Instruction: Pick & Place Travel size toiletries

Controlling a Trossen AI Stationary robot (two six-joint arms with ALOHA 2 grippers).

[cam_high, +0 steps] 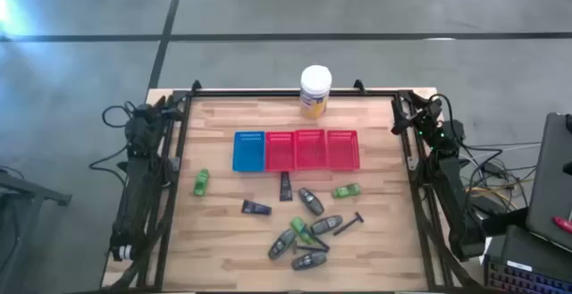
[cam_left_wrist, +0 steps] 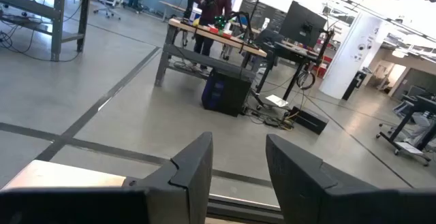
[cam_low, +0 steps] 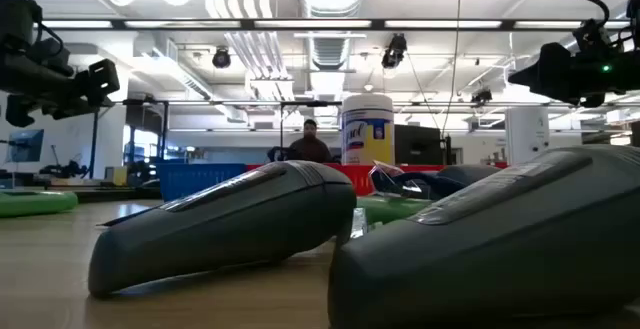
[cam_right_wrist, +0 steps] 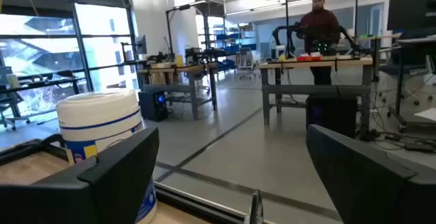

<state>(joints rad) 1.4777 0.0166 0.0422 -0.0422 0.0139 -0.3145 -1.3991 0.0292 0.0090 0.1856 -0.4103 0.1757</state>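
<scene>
Flanking table (cam_high: 223, 258) edges, arms apart, toiletries (cam_high: 308, 227) between

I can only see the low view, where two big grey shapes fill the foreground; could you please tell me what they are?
Observer: They are dark grey oval plastic tubes, lying in a loose cluster with other small toiletries on the wooden table.
Operator: Thank you. Is anything in the baskets yet?
Observer: No, the blue slotted plastic basket and the red slotted plastic baskets in a row beside it look empty.
Operator: Is either arm holding something?
Observer: No, the left gripper and the right gripper both have open, empty fingers, out at the table's sides.
</scene>
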